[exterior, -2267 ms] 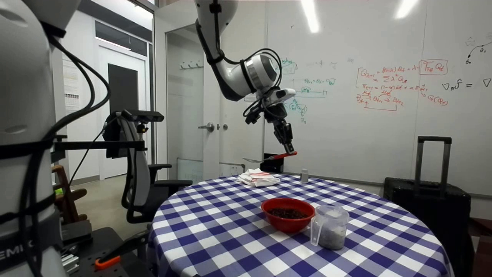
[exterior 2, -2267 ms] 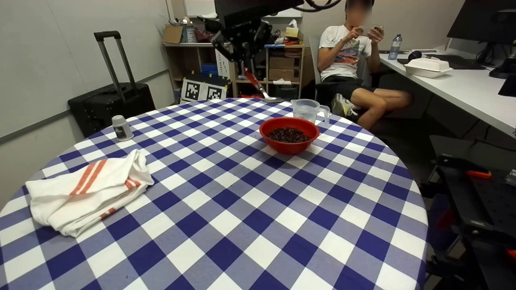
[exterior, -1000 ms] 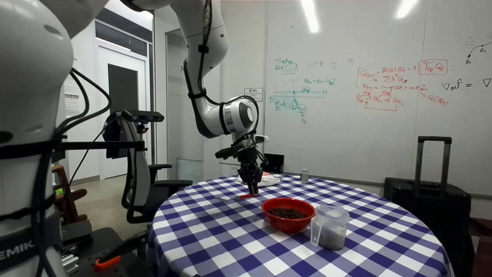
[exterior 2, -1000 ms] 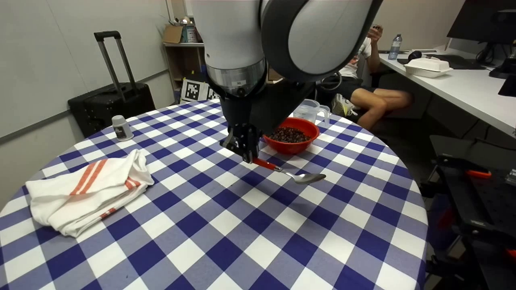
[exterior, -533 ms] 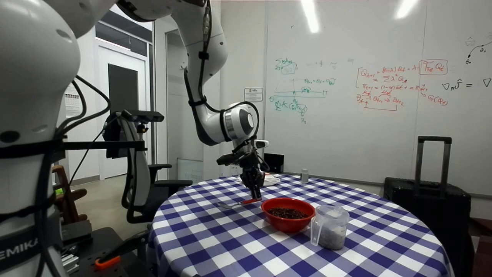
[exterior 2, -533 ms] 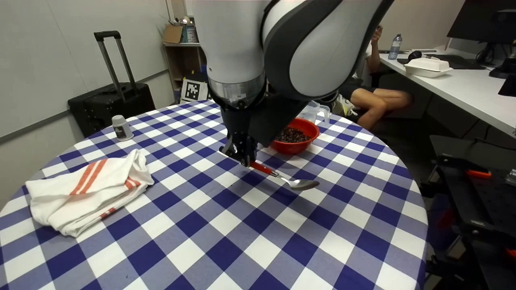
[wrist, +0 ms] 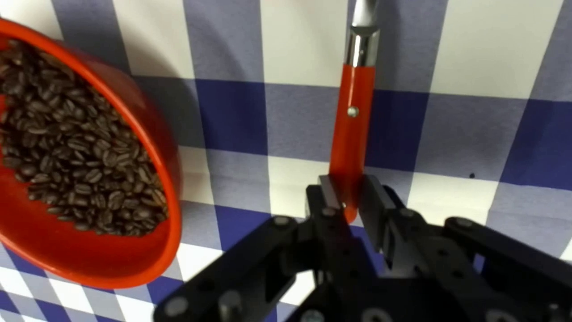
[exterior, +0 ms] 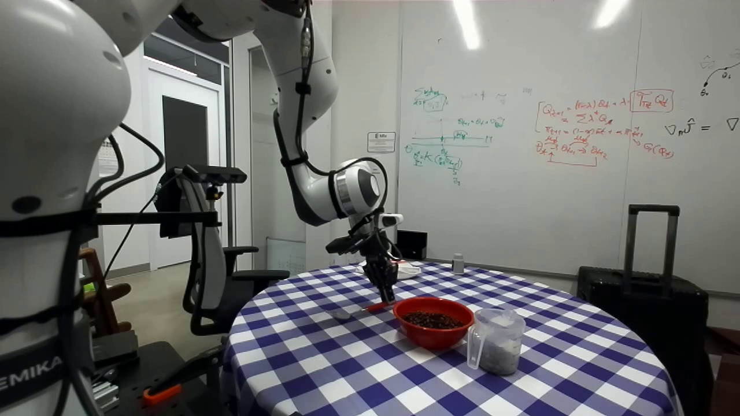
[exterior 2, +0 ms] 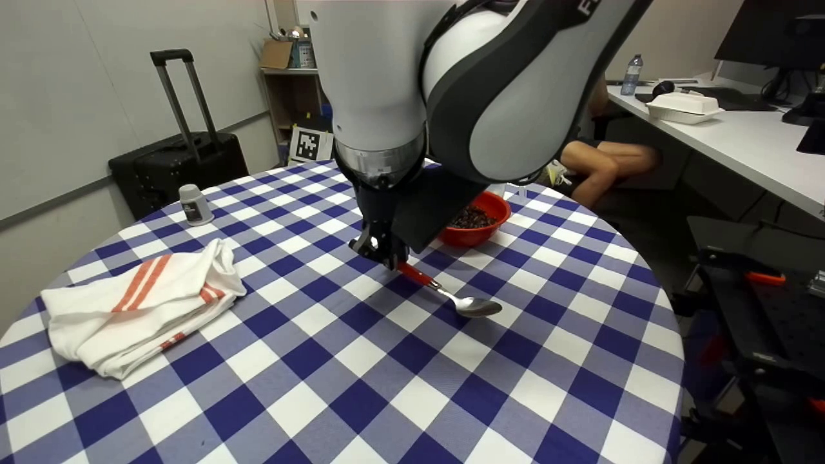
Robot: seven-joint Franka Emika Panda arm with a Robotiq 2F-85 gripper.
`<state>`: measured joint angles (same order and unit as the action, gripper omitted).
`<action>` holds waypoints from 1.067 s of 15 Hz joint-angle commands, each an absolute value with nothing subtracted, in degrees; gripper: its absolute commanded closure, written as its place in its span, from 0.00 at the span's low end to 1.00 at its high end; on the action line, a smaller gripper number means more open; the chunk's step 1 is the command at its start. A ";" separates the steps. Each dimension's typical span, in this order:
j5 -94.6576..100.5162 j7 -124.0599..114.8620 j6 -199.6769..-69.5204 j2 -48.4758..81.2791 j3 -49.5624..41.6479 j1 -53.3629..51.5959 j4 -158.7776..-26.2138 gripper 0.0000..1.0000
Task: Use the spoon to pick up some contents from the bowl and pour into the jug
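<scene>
Our nearly closed jaws pinch the spoon (wrist: 355, 103) by its handle's end, presumably leaving its scoop free.

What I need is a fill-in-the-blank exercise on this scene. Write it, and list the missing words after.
The black two-fingered gripper clasps the slender metal spoon by its ____ handle.
The dark brown contents of the round red bowl are coffee ____.
In an exterior view, the clear plastic jug is on the picture's ____ side of the bowl.
The spoon's scoop visibly carries ____ of those contents.

Missing words: red; beans; right; none.
</scene>
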<state>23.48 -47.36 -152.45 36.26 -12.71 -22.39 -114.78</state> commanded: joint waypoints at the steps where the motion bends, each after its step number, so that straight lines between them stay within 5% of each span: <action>1: 24.38 -49.52 -153.35 36.24 -14.38 -24.04 -115.52 0.55; 8: 17.77 -37.26 -146.35 24.23 -7.16 -16.63 -124.27 0.04; 15: -4.31 -9.73 -127.37 2.39 3.29 -2.55 -133.15 0.00; 16: -0.36 -15.11 -131.40 9.48 2.95 -4.16 -129.42 0.00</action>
